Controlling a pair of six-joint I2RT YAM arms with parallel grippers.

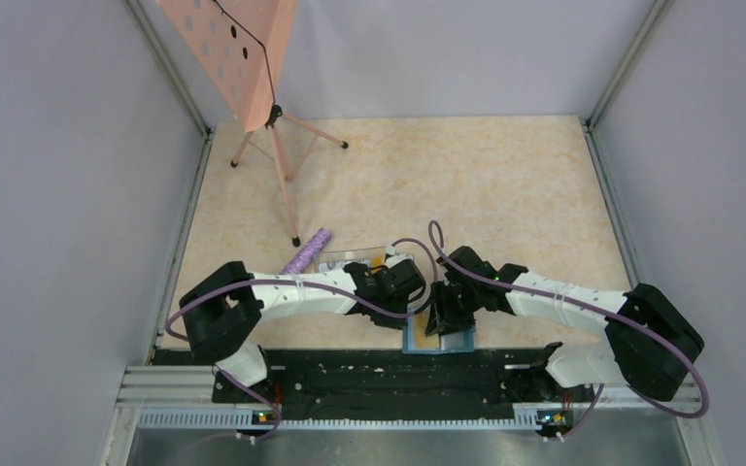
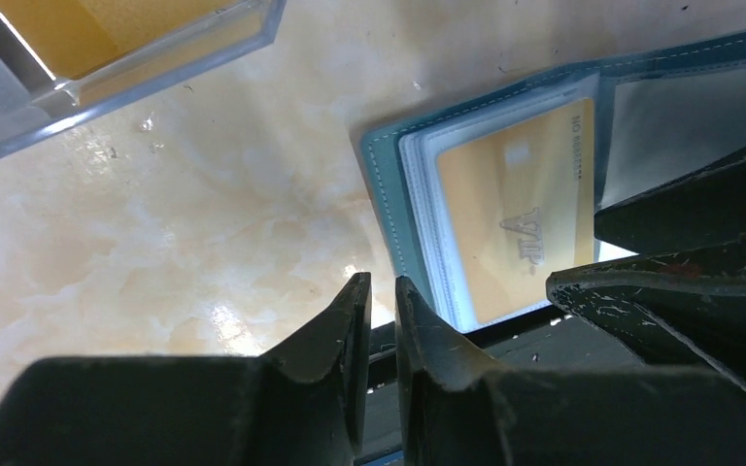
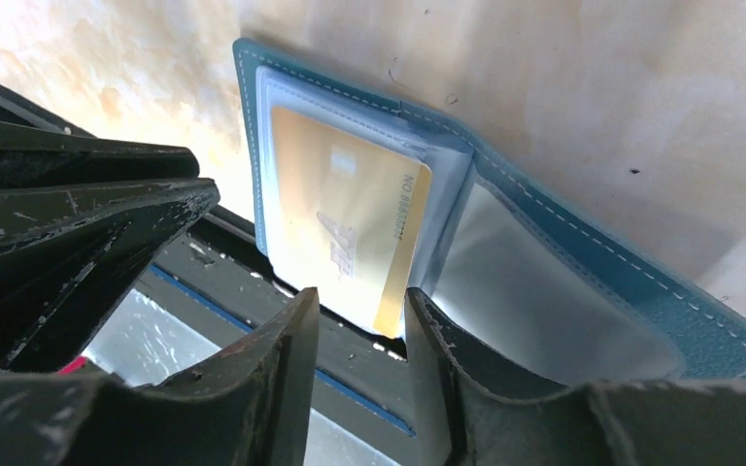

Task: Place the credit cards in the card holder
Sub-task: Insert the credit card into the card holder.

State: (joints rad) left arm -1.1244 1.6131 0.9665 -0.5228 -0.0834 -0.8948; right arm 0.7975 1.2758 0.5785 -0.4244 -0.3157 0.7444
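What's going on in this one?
Both arms are bent over the open card holder at the table's near edge. A gold card lies among its clear sleeves. The right pincer stands open at the card's end, and the left pincer, slightly parted, holds nothing. A clear box nearby holds something yellow.

Pink perforated music stand (image 1: 243, 58) on tripod, purple cylinder (image 1: 308, 250) near its foot, clear plastic box (image 1: 350, 258) just beside
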